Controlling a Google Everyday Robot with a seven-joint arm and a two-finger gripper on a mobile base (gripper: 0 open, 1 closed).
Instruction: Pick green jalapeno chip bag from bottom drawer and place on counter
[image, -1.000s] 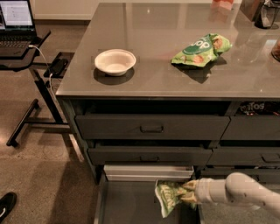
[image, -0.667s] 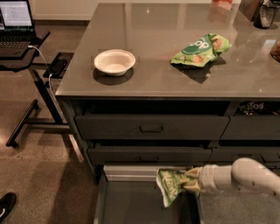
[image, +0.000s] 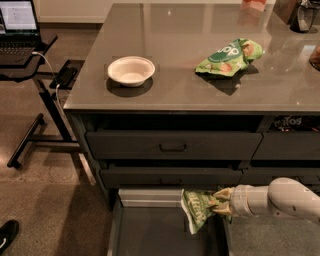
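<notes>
The green jalapeno chip bag (image: 196, 209), dark green with pale lettering, hangs crumpled from my gripper (image: 217, 201). The gripper is shut on the bag's right edge. It holds the bag above the open bottom drawer (image: 150, 235), near the drawer's pale back panel and just below the middle drawer front. My pale arm reaches in from the lower right. The counter (image: 185, 95) is the glossy grey-brown top above the drawers.
On the counter stand a white bowl (image: 131, 71) at the left and a brighter green "pop" bag (image: 228, 56) at the right. A laptop stand with a laptop (image: 17, 22) is at the far left. A black shoe (image: 6, 235) shows at the lower left.
My gripper has lifted the chip bag higher and slightly back, from inside the drawer up to near the drawer's back panel.
</notes>
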